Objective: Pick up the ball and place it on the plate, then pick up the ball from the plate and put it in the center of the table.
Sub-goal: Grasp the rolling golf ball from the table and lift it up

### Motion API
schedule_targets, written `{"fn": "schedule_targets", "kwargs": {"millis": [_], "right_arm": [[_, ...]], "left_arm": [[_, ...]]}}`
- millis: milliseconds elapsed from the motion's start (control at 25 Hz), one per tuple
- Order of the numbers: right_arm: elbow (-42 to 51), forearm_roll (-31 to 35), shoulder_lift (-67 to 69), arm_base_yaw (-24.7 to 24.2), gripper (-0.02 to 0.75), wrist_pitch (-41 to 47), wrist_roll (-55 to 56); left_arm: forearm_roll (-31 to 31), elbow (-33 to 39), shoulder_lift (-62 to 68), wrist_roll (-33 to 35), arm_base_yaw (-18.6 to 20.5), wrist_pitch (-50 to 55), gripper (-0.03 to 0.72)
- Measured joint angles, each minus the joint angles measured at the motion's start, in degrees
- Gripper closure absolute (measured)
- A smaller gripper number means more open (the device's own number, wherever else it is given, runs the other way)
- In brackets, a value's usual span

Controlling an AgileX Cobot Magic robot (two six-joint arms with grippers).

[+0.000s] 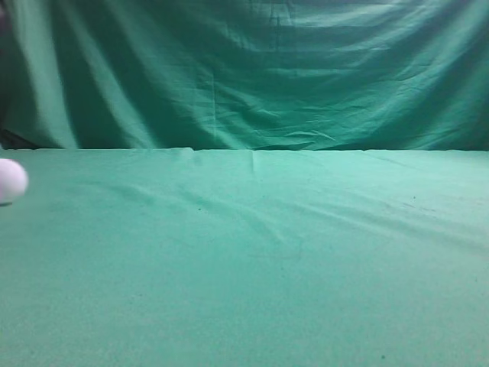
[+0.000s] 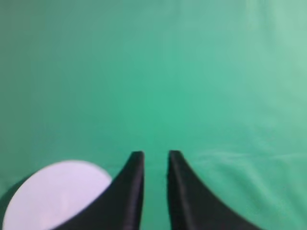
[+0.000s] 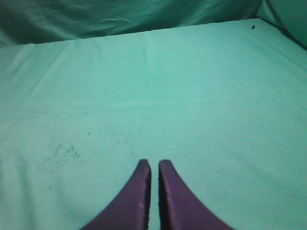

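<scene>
The ball (image 1: pixel 9 181) is a small white sphere resting on the teal-green table (image 1: pixel 252 260) at the far left edge of the exterior view. It also shows blurred in the left wrist view (image 2: pixel 53 196), at the bottom left, partly behind the left finger. My left gripper (image 2: pixel 156 154) hovers just right of the ball, its fingers a narrow gap apart with only cloth between them. My right gripper (image 3: pixel 154 163) is open a narrow gap and empty over bare cloth. No plate is in view. Only a blurred sliver of my left arm shows in the exterior view.
A draped, folded green cloth backdrop (image 1: pixel 252 69) hangs behind the table's far edge. Small dark specks (image 3: pixel 62 153) mark the cloth left of the right gripper. The table's far right corner (image 3: pixel 261 21) shows in the right wrist view.
</scene>
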Motion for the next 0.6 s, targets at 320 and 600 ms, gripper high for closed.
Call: {"fn": "schedule_targets", "kwargs": {"millis": [320,600], "right_arm": [[0.00,0.00,0.00,0.00,0.689,0.00,0.00],[0.00,0.00,0.00,0.00,0.689,0.00,0.00]], "left_arm": [[-12.15,-1.44,-11.98,11.09,0.00,0.04,0.688],[-12.61,7.22,-27.75,13.07,-0.39,-2.70,0.688]]}}
